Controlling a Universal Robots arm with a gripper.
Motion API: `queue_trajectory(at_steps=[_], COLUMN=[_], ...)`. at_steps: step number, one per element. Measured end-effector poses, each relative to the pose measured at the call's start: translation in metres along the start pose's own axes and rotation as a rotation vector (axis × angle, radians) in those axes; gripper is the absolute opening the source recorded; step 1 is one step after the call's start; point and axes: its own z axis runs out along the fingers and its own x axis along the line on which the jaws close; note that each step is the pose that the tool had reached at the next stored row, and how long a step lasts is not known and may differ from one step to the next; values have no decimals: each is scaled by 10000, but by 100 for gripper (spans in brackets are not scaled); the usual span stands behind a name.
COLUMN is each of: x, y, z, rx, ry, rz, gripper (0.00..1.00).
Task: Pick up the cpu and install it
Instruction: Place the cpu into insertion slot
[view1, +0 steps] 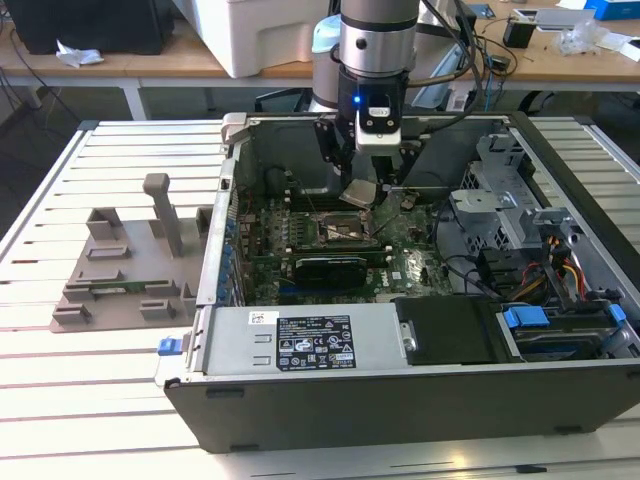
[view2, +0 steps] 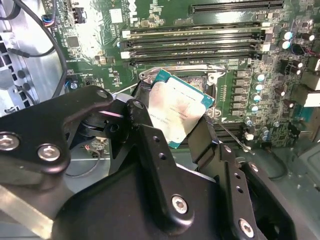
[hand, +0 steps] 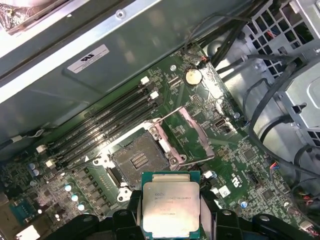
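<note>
My gripper (view1: 361, 186) is shut on the cpu (view1: 360, 192), a flat square chip with a silvery top, held tilted inside the open computer case (view1: 400, 400). In both wrist views the cpu (view2: 177, 112) (hand: 170, 202) sits clamped by its edges between my black fingers (view2: 150, 145), with its metal top showing. The gripper (hand: 170, 212) hangs just above the motherboard (hand: 200, 105). The open cpu socket (hand: 140, 157), with its metal frame lifted, lies a little beyond the chip and below it. In the exterior view the socket (view1: 340, 228) is just under the gripper.
Several memory slots (hand: 100, 125) run beside the socket. A black card (view1: 330, 265) stands in front of it. Cables and a drive cage (view1: 520, 220) fill the case on the exterior view's right. A grey fixture (view1: 130, 260) lies on the slatted table at the left.
</note>
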Motion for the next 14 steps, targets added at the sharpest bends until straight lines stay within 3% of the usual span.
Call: queue_trajectory(at_steps=[14], x=[0], y=[0], z=[1], rx=[51], ry=[3], rz=[1737], gripper=[54])
